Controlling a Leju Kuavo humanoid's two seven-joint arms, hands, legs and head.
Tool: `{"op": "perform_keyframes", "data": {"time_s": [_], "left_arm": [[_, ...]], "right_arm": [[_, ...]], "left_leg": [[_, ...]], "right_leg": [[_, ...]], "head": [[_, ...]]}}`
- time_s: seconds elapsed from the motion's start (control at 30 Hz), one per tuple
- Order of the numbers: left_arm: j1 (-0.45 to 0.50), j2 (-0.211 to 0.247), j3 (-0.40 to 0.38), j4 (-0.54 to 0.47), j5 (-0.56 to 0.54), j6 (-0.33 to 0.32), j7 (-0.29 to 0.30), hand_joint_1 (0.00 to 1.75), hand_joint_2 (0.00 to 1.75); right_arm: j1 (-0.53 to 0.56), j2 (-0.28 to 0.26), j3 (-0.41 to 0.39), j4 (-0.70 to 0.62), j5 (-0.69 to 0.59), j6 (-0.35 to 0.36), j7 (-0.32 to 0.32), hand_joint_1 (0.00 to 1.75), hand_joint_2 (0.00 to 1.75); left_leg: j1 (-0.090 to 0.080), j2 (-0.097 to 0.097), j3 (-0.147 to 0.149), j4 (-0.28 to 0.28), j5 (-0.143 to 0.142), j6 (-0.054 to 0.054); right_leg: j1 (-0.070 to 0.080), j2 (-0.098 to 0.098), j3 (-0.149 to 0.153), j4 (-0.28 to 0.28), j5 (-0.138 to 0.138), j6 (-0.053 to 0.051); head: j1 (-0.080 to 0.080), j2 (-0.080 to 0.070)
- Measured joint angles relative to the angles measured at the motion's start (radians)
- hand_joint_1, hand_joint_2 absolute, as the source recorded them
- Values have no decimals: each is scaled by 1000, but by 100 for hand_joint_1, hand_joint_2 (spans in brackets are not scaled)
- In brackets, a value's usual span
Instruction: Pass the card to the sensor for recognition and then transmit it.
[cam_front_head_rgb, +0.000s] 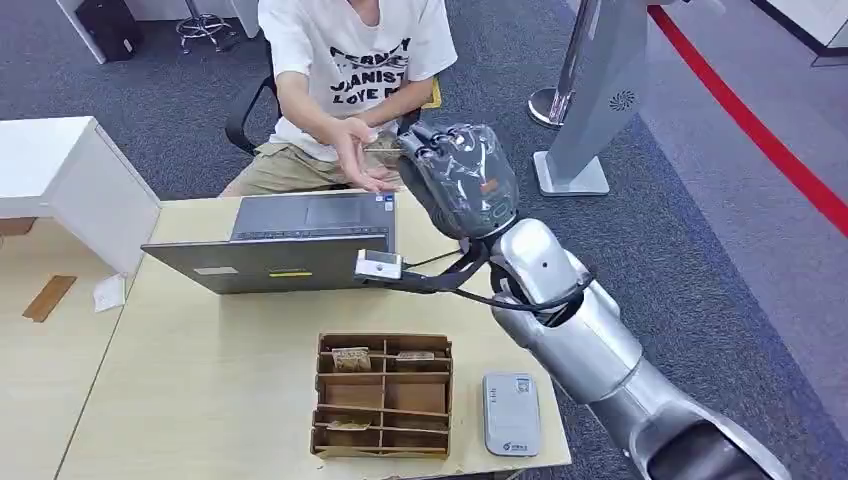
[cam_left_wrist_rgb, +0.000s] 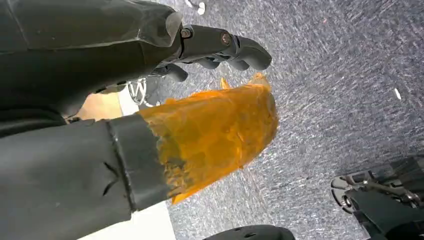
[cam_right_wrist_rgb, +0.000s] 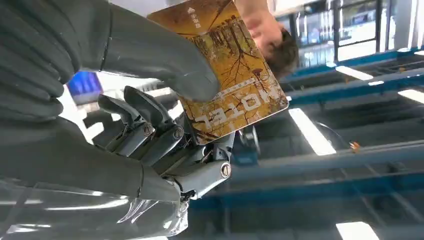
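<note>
**Mia:** While the robot reached over the table (cam_front_head_rgb: 200, 400), where was the card?

**Ben:** The card (cam_right_wrist_rgb: 227, 85) was in the right hand (cam_front_head_rgb: 460, 175). The thick thumb pressed on its face and the dark fingers (cam_right_wrist_rgb: 150, 130) sat behind it, so it was pinched tight. The hand was held high, past the laptop (cam_front_head_rgb: 290, 240), right by the person's hand (cam_front_head_rgb: 355, 150).

**Mia:** And the sensor?

**Ben:** I think the grey reader (cam_front_head_rgb: 511, 412) was the sensor. It lay on the table near the robot, just beside the brown card box (cam_front_head_rgb: 383, 395). The card was well away from it.

**Mia:** So which step was it?

**Ben:** It looked like the giving step to me. To do it well, the robot should hold the card steady, with its free edge toward the person, and only let go once the person has a good hold. Otherwise it could drop.

**Mia:** What about the left hand (cam_left_wrist_rgb: 220, 50)?

**Ben:** It hung over the carpet. Its fingers were open and held nothing.
</note>
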Motion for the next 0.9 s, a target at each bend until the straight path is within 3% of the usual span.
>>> {"op": "perform_keyframes", "data": {"time_s": [0.23, 0.5, 0.53, 0.57, 0.77, 0.9], "left_arm": [[-5, -3, -18, 0, -8, 0, 2, 0, 0], [-5, -5, -21, 0, -10, -8, 3, 0, 0], [-5, -5, -21, 0, -10, -8, 3, 0, 0], [-5, -5, -21, 0, -10, -9, 3, 0, 0], [-4, -5, -21, 0, 7, -20, 3, 0, 0], [-3, -5, -21, 0, 14, -20, 0, 0, 0]], "right_arm": [[-64, 17, 63, 92, 130, -32, 10, 175, 175], [-81, 35, 108, 152, 156, -42, 10, 175, 175], [-81, 35, 111, 155, 157, -42, 11, 141, 175], [-81, 35, 115, 160, 157, -42, 11, 3, 175], [-74, 49, 130, 189, 101, 16, 4, 0, 175], [-51, 57, 131, 196, 53, 15, -6, 0, 175]], "left_leg": [[0, 0, 0, 0, 0, 0], [0, 0, 0, 0, 0, 0], [0, 0, 0, 0, 0, 0], [0, 0, 0, 0, 0, 0], [0, 0, 0, 0, 0, 0], [0, 0, -1, 0, 0, 0]], "right_leg": [[0, 0, 0, 0, 0, 0], [0, 0, 0, 0, 0, 0], [0, 0, 0, 0, 0, 0], [0, 0, 0, 0, 0, 0], [0, 0, -1, 0, 0, 0], [0, 0, -1, 0, 0, 0]], "head": [[0, 0], [0, 0], [0, 0], [0, 0], [0, 0], [0, 0]]}}
